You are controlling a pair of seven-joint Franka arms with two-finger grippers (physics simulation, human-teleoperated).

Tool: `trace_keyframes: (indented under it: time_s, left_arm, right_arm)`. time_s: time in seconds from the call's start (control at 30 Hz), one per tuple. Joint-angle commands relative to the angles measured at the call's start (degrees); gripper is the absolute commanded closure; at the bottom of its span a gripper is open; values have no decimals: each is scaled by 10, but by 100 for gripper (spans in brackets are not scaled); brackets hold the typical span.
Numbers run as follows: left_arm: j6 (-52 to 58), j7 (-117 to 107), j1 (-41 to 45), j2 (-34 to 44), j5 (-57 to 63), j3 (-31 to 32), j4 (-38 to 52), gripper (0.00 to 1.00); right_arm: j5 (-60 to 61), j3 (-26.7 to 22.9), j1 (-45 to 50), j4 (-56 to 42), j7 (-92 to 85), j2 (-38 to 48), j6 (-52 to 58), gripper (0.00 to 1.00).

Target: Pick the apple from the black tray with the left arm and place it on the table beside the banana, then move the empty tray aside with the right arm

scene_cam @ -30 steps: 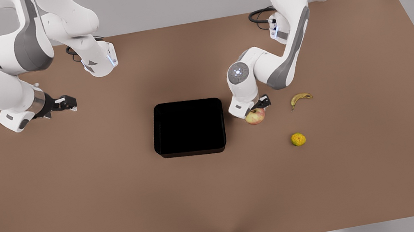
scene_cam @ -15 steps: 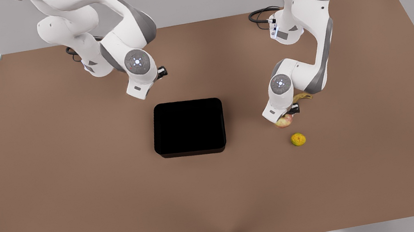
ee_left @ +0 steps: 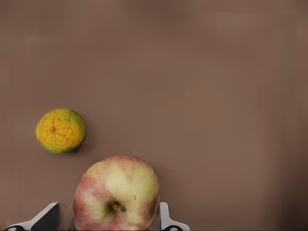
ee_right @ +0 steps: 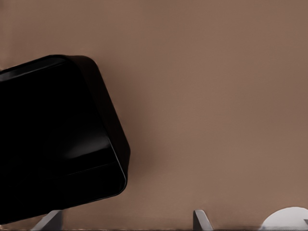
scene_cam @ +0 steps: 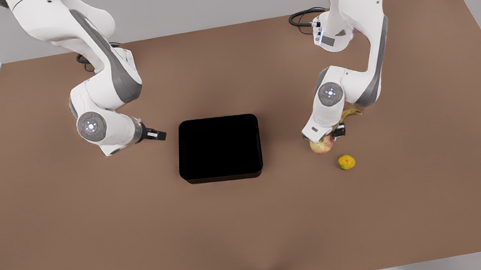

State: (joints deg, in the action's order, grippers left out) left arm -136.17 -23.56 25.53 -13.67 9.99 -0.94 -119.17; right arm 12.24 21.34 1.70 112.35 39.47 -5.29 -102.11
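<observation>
The red and yellow-green apple rests on the brown table, a short way from the banana, which the arm partly hides. My left gripper stands over the apple, open, with one finger touching it and the other a little apart. At the middle lies the black tray, with nothing in it. My right gripper hovers open just off the tray's wall on the front view's left, and a tray corner shows between its fingers in the right wrist view.
A round orange-yellow citrus fruit lies on the table just in front of the apple. Black cables curl at the back edge by the arm bases. Metal frame posts stand at the table's far corners.
The right arm swung from the front view's far left round and down to the tray's edge. The left arm carried the apple from beside the tray to a spot near the banana and lowered it.
</observation>
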Motion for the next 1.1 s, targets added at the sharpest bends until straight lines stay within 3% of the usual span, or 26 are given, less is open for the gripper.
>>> trace_keyframes:
  time_s: [0.0, 0.1, 0.27, 0.33, 0.4, 0.47, 0.57, 0.6, 0.63, 0.7, 0.73, 0.77, 1.07]
  left_arm:
    - [172, 62, 4, 36, -5, 2, 49, 0]
    - [289, 85, 3, 52, -4, 5, 136, 0]
    - [340, 165, 0, 54, -8, 0, 221, 0]
    - [424, 286, -5, 55, -113, -71, 293, 0]
    - [500, 336, -5, 80, -128, -122, 290, 0]
    - [510, 336, -5, 116, -130, -171, 286, 0]
    - [500, 296, -5, 88, -147, -231, 334, 0]
    - [501, 308, -150, 58, -201, -139, 371, 0]
    - [499, 308, -233, 29, -206, -55, 386, 0]
    - [298, 334, -225, 66, -161, -41, 238, 0]
    - [376, 328, -225, 8, -156, -41, 348, 0]
    - [414, 330, -226, -24, -139, -42, 392, 0]
    - [411, 314, -238, -50, -140, -50, 410, 0]
  right_arm:
    - [34, 5, 10, -5, 107, -10, -15, 0]
    - [-19, 7, 43, 1, 107, -34, -36, 0]
    - [-20, 7, 43, 1, 107, -66, -63, 0]
    - [-39, 8, 45, 1, 107, -87, -88, 0]
    - [-94, 15, 58, 1, 107, -95, -114, 1]
    - [-134, 17, 57, -1, 103, -102, -117, 1]
    - [-158, 17, 55, -4, 54, -108, -128, 0]
    - [-158, 18, 57, -3, 54, -111, -140, 0]
    - [-159, 21, 58, -3, 37, -120, -164, 0]
    - [-207, 34, 59, -4, 17, -131, -189, 0]
    - [-209, 41, 60, -4, 17, -136, -201, 0]
    - [-237, 41, 60, -3, 16, -147, -210, 0]
    - [-267, 41, 50, 1, 0, -195, -246, 1]
